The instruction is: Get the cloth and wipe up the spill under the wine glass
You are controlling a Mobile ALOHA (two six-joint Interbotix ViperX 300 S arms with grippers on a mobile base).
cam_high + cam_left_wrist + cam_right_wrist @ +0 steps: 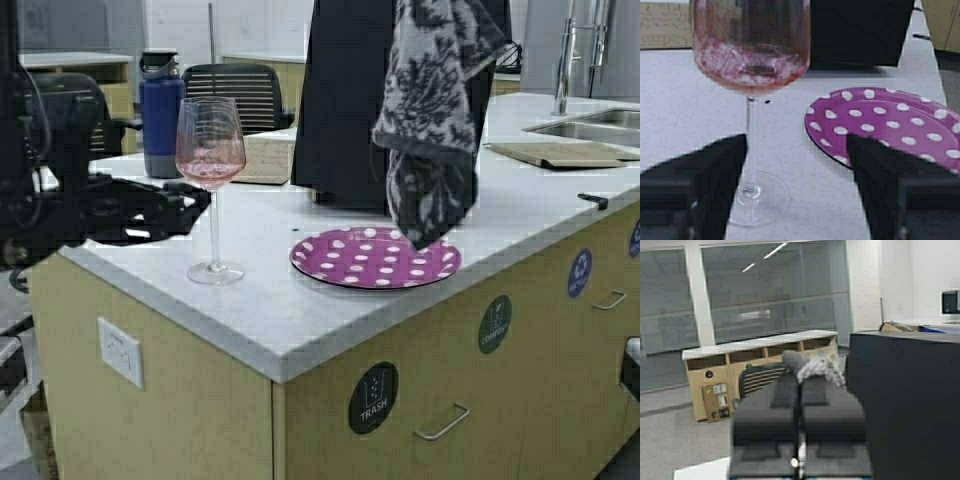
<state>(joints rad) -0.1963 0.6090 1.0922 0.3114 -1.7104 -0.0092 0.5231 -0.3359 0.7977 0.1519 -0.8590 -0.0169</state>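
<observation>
The wine glass (210, 150) stands upright near the counter's left front edge, with pink residue in its bowl. My left gripper (197, 207) is open at stem height, just left of the glass. In the left wrist view the stem (751, 145) stands close by one finger (715, 170) of the left gripper (796, 150), and the other finger (880, 170) is far off over the plate. The cloth (430, 120) hangs limp above the plate's far right side. My right gripper (799, 377) is shut on a fold of the cloth (815, 369). I see no spill around the round foot (757, 197).
A purple polka-dot plate (375, 257) lies right of the glass. A dark blue bottle (161, 112) stands behind the glass and a tall black box (340, 100) behind the cloth. A cutting board (560, 153) and sink (590, 128) are at the far right.
</observation>
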